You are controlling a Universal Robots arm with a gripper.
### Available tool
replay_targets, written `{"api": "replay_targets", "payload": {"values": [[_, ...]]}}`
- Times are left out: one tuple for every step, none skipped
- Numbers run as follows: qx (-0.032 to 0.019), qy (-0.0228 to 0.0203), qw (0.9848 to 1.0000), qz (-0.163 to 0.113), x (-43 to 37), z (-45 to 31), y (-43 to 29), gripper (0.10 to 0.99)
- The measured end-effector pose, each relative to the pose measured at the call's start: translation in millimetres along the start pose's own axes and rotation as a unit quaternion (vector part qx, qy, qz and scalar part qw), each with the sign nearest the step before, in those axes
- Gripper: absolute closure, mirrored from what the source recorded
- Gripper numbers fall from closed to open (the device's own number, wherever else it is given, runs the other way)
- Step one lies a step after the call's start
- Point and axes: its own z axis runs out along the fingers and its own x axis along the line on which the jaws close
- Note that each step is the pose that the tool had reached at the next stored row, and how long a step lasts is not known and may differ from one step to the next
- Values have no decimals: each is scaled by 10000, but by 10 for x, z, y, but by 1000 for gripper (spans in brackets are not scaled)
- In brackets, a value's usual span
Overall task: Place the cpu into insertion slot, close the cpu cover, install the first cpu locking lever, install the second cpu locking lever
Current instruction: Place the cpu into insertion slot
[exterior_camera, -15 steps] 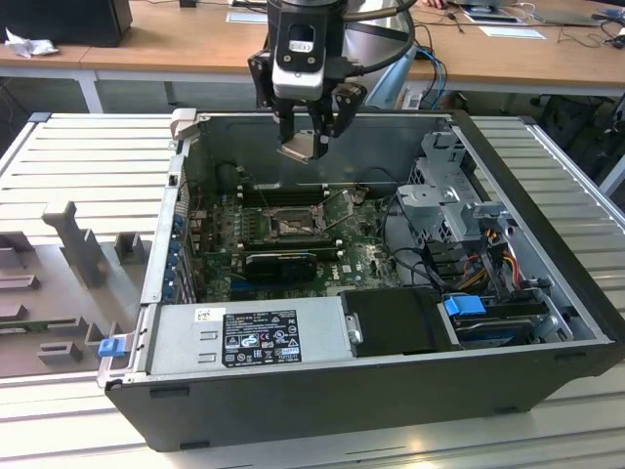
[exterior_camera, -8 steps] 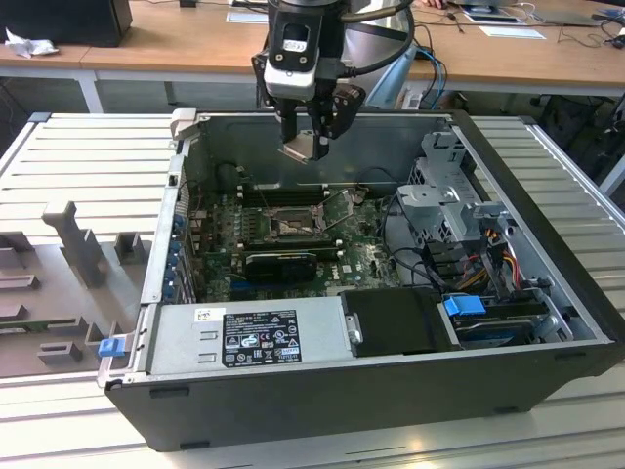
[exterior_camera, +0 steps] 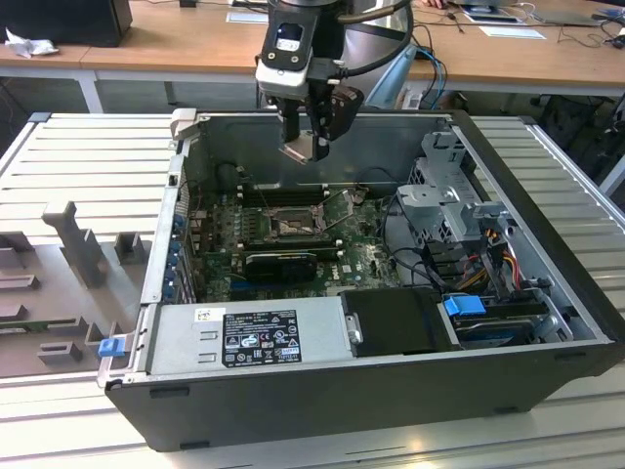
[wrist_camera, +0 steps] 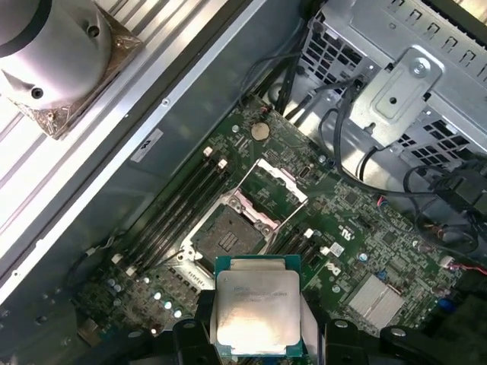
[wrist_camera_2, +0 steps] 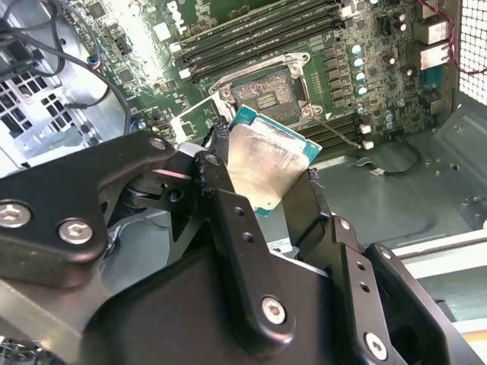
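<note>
The gripper (wrist_camera_2: 265, 179) clamps the cpu (wrist_camera: 257, 306) by its edges, hovering above the empty insertion slot (wrist_camera: 227, 234). The cpu cover (wrist_camera: 278, 186) stands open; seating, closing and locking are all left

Robotics lab or workshop, open computer case (exterior_camera: 322, 401) on slatted metal bench (exterior_camera: 88, 156), paper-strewn wooden desks (exterior_camera: 176, 44) behind

cpu (wrist_camera_2: 268, 161) edges partly hidden by claw (wrist_camera_2: 261, 176) in second wrist view

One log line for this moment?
gripper shut on cpu | cpu held above motherboard | insertion slot empty | cpu cover open
</note>
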Motion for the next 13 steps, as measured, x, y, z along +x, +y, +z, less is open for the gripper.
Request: {"api": "replay_targets", "payload": {"values": [[-2, -6, 10000, 70, 0, 1, 0, 561], [-3, -12, 9999, 138, 0, 1, 0, 561], [-4, -17, 9998, 192, 0, 1, 0, 561], [-4, -21, 9997, 236, 0, 1, 0, 561], [-5, -24, 9996, 276, 0, 1, 0, 561], [-6, -27, 9995, 307, 0, 1, 0, 561], [-7, -30, 9994, 349, 0, 1, 0, 561], [-8, -35, 9992, 398, 0, 1, 0, 561], [-9, -37, 9991, 431, 0, 1, 0, 561], [-9, -41, 9989, 468, 0, 1, 0, 561], [-10, -44, 9987, 501, 0, 1, 0, 561], [-11, -48, 9985, 549, 0, 1, 0, 561], [-11, -51, 9983, 584, 0, 1, 0, 561]]}}
